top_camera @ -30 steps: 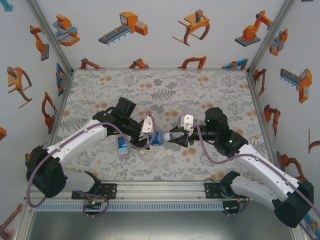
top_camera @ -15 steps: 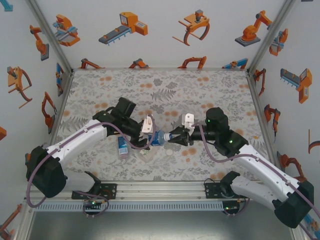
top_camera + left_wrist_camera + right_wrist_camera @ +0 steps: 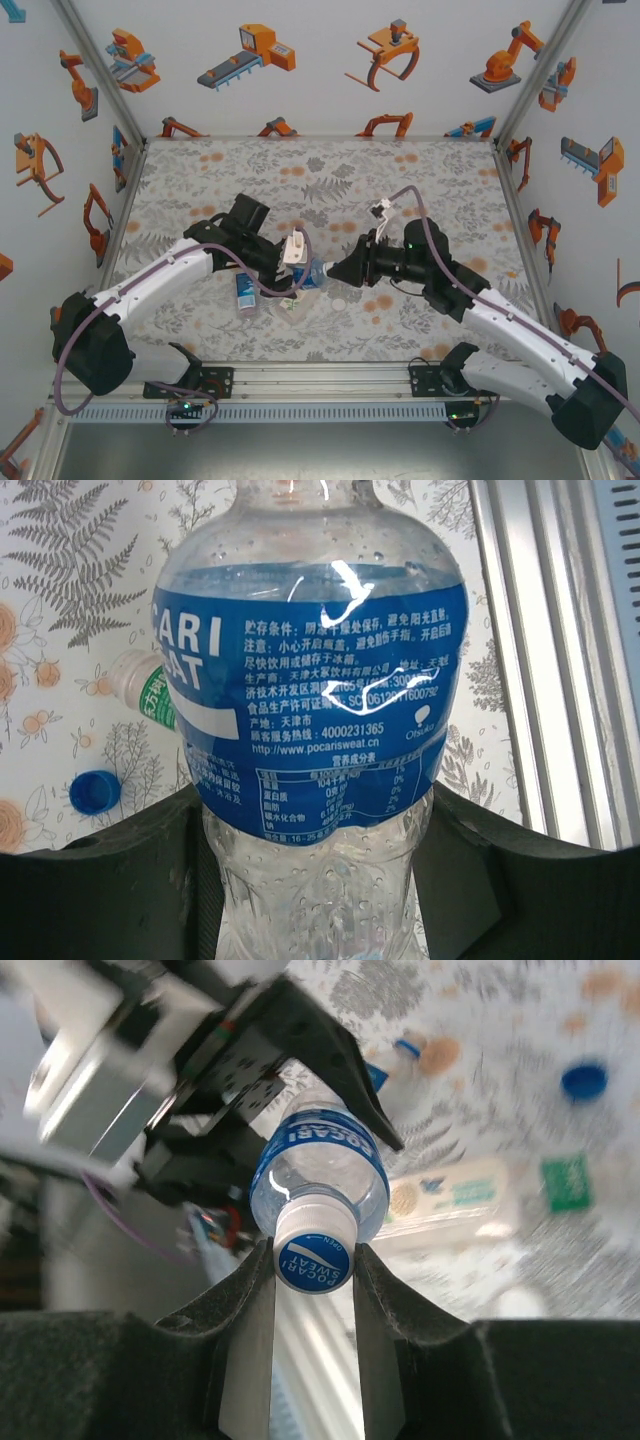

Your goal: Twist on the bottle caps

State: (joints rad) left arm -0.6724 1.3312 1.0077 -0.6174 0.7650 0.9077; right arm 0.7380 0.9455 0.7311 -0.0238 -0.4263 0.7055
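Centre of the overhead frame: our left fingers [image 3: 110, 880] clamp a blue-labelled bottle [image 3: 318, 1165] sideways, and our right fingers [image 3: 245, 1330] are pinched shut on its white cap [image 3: 311, 1260]. We judge the screwing is under way; next we need to let go of the cap.

The clear bottle [image 3: 320, 880] has a blue label [image 3: 330, 680]. Its cap [image 3: 311, 1260] is white and blue. The table [image 3: 330, 170] has grey leaves and orange flowers.

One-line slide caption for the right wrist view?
Right gripper, jaws shut on the cap of a blue-labelled bottle held by the left gripper.
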